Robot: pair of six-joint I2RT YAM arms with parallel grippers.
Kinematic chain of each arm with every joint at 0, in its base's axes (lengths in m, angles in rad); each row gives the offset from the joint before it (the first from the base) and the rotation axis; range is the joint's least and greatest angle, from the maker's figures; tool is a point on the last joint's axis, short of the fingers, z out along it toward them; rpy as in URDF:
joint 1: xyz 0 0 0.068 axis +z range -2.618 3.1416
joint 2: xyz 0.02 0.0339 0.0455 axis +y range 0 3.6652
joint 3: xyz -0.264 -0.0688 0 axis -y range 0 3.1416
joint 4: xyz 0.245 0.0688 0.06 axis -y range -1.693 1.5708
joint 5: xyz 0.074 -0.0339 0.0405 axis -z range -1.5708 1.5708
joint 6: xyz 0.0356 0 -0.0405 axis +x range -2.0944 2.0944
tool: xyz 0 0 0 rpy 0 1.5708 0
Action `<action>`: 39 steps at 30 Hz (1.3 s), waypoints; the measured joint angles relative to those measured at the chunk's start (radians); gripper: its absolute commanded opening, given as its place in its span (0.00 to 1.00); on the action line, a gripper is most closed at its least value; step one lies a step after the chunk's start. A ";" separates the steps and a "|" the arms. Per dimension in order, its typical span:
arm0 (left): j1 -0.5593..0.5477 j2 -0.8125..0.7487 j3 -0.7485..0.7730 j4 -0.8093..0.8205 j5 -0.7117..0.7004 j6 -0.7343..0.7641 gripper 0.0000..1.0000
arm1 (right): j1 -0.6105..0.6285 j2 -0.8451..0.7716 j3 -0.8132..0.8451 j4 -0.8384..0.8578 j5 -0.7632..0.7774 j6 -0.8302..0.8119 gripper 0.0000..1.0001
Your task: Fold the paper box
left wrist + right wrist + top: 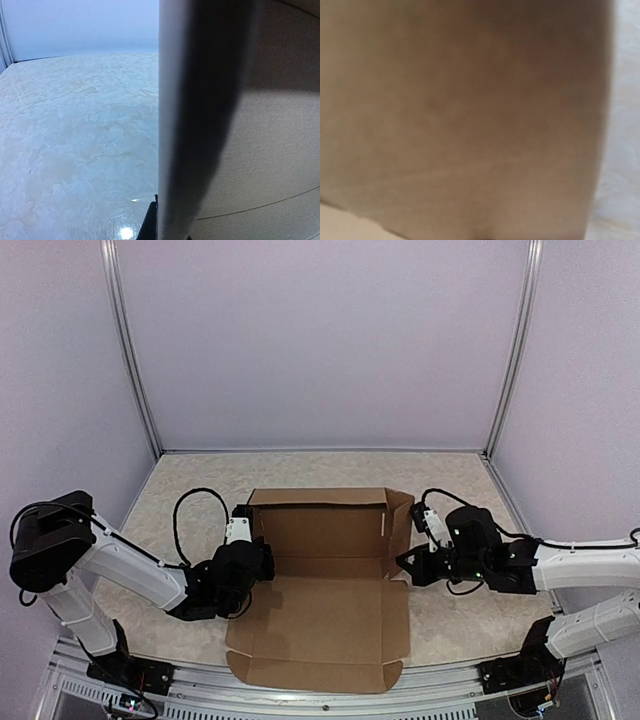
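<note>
**Item:** box (330,545), brown cardboard, mid-table (190,490), part-formed. The rear wall and both side walls stood raised. The wide lid panel lay flat toward the near edge.

**Step in hand, as judged:** erecting and steadying the side walls.

**Next move, as judged:** calls for the walls to be held upright while the flaps are tucked and the lid is brought over.

**Left jaws:** at the left wall (200,125), which showed edge-on, hard against that camera.

**Right jaws:** at the right wall (470,125), blurred cardboard filling that view.

**Opening and hold of either jaws:** left nearly shut, likely pinching the wall; right shut, hold unclear.
</note>
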 measured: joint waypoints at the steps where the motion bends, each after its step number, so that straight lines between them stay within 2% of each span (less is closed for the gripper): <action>1: 0.000 0.000 0.000 0.000 0.000 0.000 0.00 | 0.000 0.011 0.000 0.011 -0.006 0.002 0.00; 23: 0.000 0.043 0.041 -0.038 -0.048 -0.008 0.00 | 0.003 0.201 0.000 0.220 0.011 0.007 0.00; 39: 0.000 0.080 0.050 -0.043 -0.064 -0.023 0.00 | 0.003 0.248 -0.016 0.322 0.035 -0.193 0.00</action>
